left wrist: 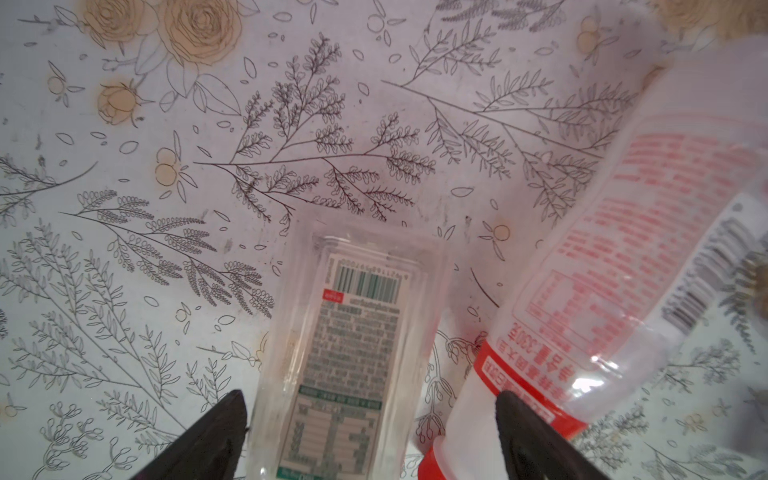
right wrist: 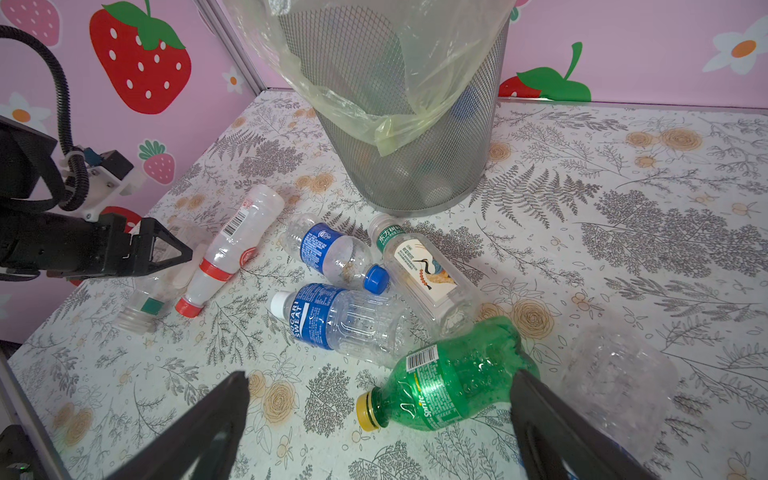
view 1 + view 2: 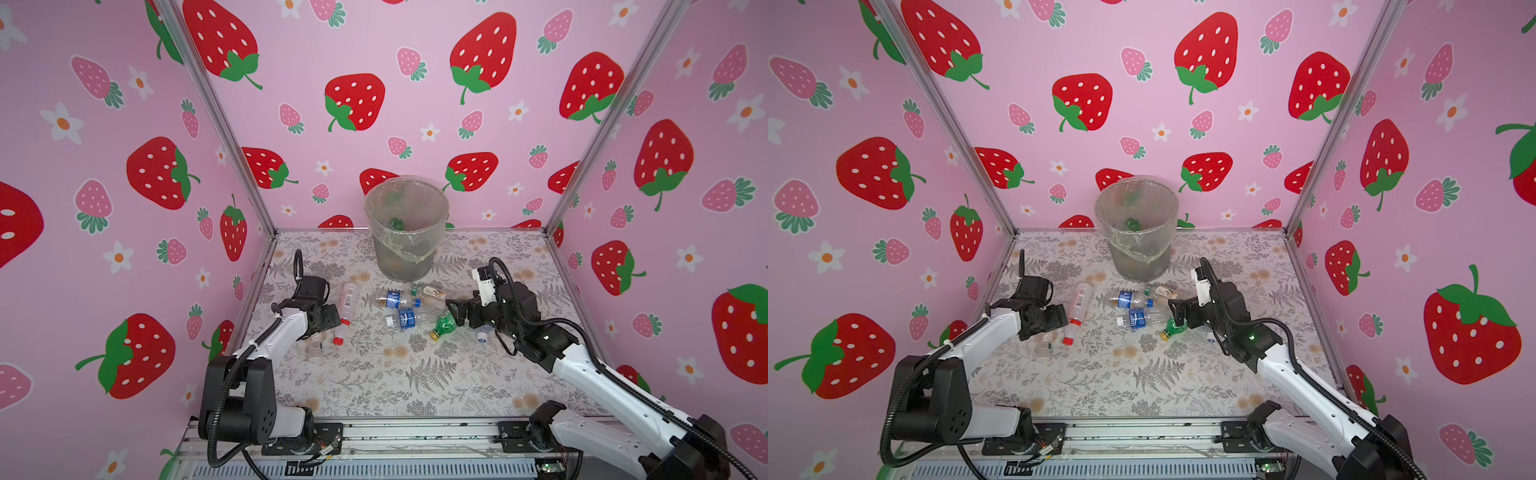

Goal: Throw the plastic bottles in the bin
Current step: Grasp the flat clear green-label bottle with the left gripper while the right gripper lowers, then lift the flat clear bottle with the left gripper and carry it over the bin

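**Two open grippers set over bottles; bin at the rear centre**

Left: the left gripper (image 1: 372, 415) hangs low over the table (image 3: 374, 374) with its jaws spread wide, one on either side of a clear capless bottle (image 1: 353, 353). This bottle lies flat with its long axis running between the jaws, so closing would pinch its narrow width. A red-capped bottle (image 1: 623, 249) lies just beside it, and one finger overlaps its neck in the wrist view. The jaws may therefore catch both bottles.

Centre: two blue-labelled bottles (image 3: 392, 298) (image 3: 405, 319) and a pale-labelled bottle (image 3: 432, 293) lie on their sides in a loose cluster just in front of the bin (image 3: 405, 266). The bin stands upright against the back wall, within reach of either arm. Its liner bag (image 2: 415, 83) is folded over the rim, and something green (image 3: 395, 224) shows inside.

Right: the right gripper (image 2: 378, 395) is likewise wide open. A green bottle (image 2: 449, 386) lies on its side well below the jaws and is not yet gripped. A crumpled clear bottle (image 2: 615, 374) lies just beside it.

Stage: only the left arm appears ready to close. Seven bottles lie on the table, so most of the task seems undone.
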Robot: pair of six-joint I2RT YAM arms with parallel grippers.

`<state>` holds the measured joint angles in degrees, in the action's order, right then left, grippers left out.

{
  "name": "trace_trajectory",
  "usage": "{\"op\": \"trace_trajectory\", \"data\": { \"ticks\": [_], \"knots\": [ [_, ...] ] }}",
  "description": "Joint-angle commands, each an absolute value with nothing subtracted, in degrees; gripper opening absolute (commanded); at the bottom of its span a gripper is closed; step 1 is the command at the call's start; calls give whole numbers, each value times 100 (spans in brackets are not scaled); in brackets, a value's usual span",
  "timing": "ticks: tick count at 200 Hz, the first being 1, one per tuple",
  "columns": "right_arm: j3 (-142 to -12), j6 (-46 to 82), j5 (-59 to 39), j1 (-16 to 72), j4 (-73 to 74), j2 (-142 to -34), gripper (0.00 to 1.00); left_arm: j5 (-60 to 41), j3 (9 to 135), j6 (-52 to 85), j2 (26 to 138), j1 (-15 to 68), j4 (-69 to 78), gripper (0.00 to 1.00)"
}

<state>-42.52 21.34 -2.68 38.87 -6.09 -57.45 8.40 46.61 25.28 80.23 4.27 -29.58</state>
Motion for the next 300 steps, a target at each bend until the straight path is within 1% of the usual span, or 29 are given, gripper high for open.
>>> {"op": "trace_trajectory", "data": {
  "ticks": [1, 48, 70, 126, 145, 166, 195, 248, 300],
  "knots": [
    [-4245, 2140, -291, 3858, -563, -5816, 99, 1071, 4566, 2489, 8106, 403, -2880, 94],
    [-4300, 2128, -290, 3845, -541, -5981, 99, 1123, 4389, 2550, 7986, 401, -2712, 90],
    [-4324, 2109, -324, 3840, -537, -6043, 99, 1233, 4395, 2614, 7980, 401, -2755, 83],
    [-4307, 2109, -387, 3814, -549, -6056, 99, 1257, 4447, 2582, 8042, 398, -2728, 81],
    [-4306, 2118, -395, 3808, -575, -6025, 99, 1236, 4605, 2496, 8273, 402, -2835, 78],
    [-4307, 2136, -378, 3806, -592, -5983, 99, 1281, 4748, 2418, 8500, 402, -2953, 72],
    [-4352, 2146, -350, 3790, -622, -5950, 99, 1344, 4764, 2400, 8499, 397, -2941, 72],
    [-4368, 2119, -345, 3779, -664, -5963, 99, 1295, 4680, 2384, 8350, 401, -2836, 56],
    [-4395, 2184, -371, 3779, -615, -6042, 99, 1167, 4650, 2416, 8103, 401, -2852, 54]
  ]
}}
